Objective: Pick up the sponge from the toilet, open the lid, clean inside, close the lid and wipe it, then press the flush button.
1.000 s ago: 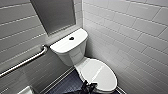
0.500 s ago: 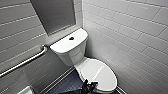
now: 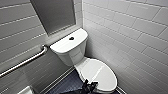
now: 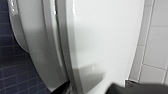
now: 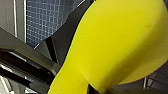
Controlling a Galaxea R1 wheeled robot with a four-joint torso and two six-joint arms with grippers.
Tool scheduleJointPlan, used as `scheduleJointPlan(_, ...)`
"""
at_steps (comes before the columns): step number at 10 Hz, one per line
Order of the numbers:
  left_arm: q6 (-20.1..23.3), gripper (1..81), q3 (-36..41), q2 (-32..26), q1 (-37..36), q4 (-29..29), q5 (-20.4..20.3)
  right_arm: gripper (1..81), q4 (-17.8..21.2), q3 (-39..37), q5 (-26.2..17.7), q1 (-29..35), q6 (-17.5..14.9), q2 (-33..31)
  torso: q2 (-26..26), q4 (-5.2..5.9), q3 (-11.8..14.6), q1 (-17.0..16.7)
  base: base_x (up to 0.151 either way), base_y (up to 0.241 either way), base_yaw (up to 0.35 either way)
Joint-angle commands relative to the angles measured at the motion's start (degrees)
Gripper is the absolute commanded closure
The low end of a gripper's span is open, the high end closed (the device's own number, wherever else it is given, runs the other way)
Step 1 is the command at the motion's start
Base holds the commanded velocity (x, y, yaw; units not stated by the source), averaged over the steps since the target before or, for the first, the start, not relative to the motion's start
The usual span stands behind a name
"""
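Note:
The white toilet (image 3: 72, 56) stands in the corner with its lid (image 3: 100, 72) down. The dark round flush button (image 3: 71, 38) sits in the middle of the tank top. My left gripper (image 3: 88, 87) is at the lid's near left edge, open. In the left wrist view the lid (image 4: 105, 42) is seen close up, and the left gripper (image 4: 100, 88) has one finger under the rim and the other over the lid. The yellow sponge (image 5: 120, 47) sits right at the right wrist camera, with my right gripper (image 5: 100, 90) shut on its waist.
A metal grab bar (image 3: 25, 62) runs along the left wall. White tiled wall (image 3: 132, 37) stands close on the toilet's right. Dark blue tile floor (image 3: 67, 83) lies left of the bowl. A white object (image 3: 25, 90) pokes in at the lower left corner.

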Motion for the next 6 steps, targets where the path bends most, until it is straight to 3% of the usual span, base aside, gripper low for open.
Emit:
scheduleJointPlan(1,-0.2,1.0,-3.7,4.0,-6.2,1.2,1.9,81.1,-0.3,1.6,-3.0,-1.8,0.0,-1.7,0.0,0.0,0.0,0.0,0.0,0.0,0.0)
scheduleJointPlan(6,-0.2,1.0,-7.5,6.3,-4.2,3.3,2.1,81.1,-0.2,1.3,-3.1,-1.5,0.5,-1.5,0.0,0.0,0.0,0.0,0.0,0.0,0.0)
